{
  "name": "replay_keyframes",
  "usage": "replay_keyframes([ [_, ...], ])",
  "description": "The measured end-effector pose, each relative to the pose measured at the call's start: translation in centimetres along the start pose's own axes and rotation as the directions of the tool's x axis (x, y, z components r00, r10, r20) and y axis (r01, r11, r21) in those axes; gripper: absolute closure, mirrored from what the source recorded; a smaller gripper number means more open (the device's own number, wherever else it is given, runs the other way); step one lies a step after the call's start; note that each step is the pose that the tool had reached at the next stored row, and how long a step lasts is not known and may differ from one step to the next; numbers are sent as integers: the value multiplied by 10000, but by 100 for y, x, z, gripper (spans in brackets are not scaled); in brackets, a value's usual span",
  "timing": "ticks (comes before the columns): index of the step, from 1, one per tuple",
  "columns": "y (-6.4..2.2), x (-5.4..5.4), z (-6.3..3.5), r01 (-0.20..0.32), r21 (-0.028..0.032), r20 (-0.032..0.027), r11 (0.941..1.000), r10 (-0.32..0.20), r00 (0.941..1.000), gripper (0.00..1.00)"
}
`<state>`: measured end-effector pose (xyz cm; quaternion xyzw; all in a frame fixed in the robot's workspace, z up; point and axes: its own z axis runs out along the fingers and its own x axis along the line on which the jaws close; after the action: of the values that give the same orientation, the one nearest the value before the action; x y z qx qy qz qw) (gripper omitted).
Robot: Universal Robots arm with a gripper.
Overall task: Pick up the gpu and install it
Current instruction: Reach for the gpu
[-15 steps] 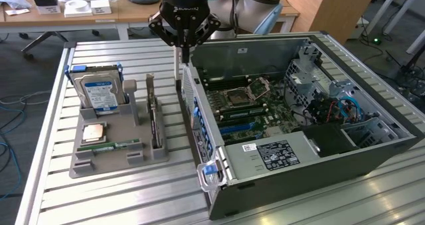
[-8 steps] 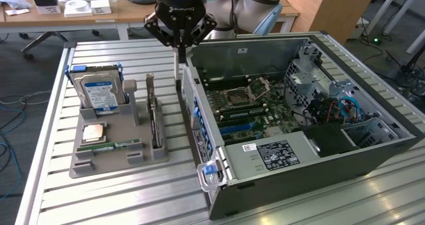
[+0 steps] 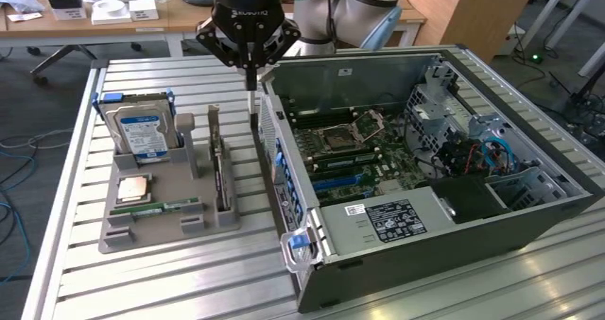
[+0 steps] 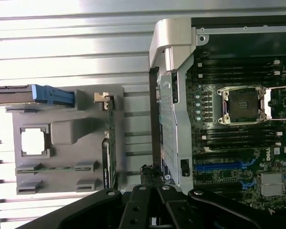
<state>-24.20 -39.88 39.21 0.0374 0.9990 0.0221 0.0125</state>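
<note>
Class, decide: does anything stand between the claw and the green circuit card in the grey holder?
Nothing visible does. The shut claw hangs beside the grey plastic holder, where the green circuit card stands on edge, uncovered.

One robot arm (image 3: 364, 8) with one gripper (image 3: 251, 86). One slatted metal table (image 3: 142, 284). One open computer case (image 3: 426, 263), holding one motherboard (image 3: 378, 166) with one processor socket (image 3: 336, 137), two blue slots (image 4: 219, 167) and one labelled power supply box (image 3: 387, 217). One grey holder (image 3: 161, 236) carrying four parts: one hard drive (image 3: 142, 132), one processor chip (image 3: 132, 187), one memory stick (image 3: 156, 208) and one graphics card (image 3: 220, 171) standing on edge. One wooden desk (image 3: 189, 17) in the background
</note>
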Motion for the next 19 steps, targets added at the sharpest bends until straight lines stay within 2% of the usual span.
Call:
replay_keyframes([
  [7,-8,99,-1,0,1,0,10000,0,10000,89],
  [19,-27,358,1,-1,0,0,10000,1,10000,89],
])
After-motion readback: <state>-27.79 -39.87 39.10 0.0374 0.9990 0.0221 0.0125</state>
